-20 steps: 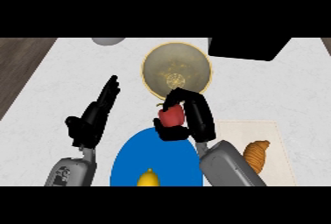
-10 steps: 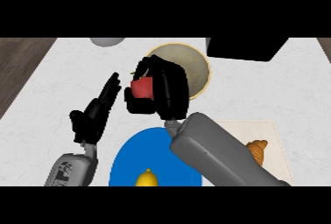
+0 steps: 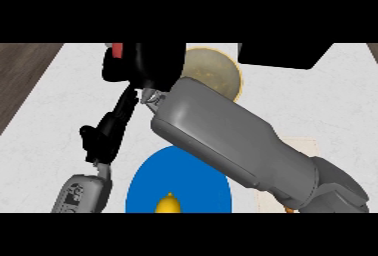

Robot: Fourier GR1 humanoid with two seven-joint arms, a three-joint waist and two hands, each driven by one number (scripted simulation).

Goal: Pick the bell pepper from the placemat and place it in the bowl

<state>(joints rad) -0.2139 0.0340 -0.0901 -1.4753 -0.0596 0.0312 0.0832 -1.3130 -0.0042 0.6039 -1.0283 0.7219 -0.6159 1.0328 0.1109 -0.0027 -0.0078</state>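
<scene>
My right hand [image 3: 144, 62] is raised high, close to the view, at the upper left, with its fingers curled round the red bell pepper [image 3: 116, 50]. Only a sliver of the pepper shows at the hand's left edge. The tan bowl [image 3: 218, 74] stands on the counter to the right of that hand, its left and lower parts hidden by my right forearm [image 3: 221, 135]. The blue placemat [image 3: 148, 187] lies at the lower middle, partly under the forearm. My left hand [image 3: 109, 127] rests open at the left, fingers pointing up.
A yellow object [image 3: 170, 204] sits on the placemat's near edge. A black block [image 3: 284, 55] stands at the back right. A beige board [image 3: 310, 146] peeks out behind the forearm at the right. Dark wooden floor [image 3: 22, 80] borders the counter's left edge.
My right arm has lifted toward the view and swung left with the pepper, from in front of the bowl to its left. It now covers more of the bowl and placemat.
</scene>
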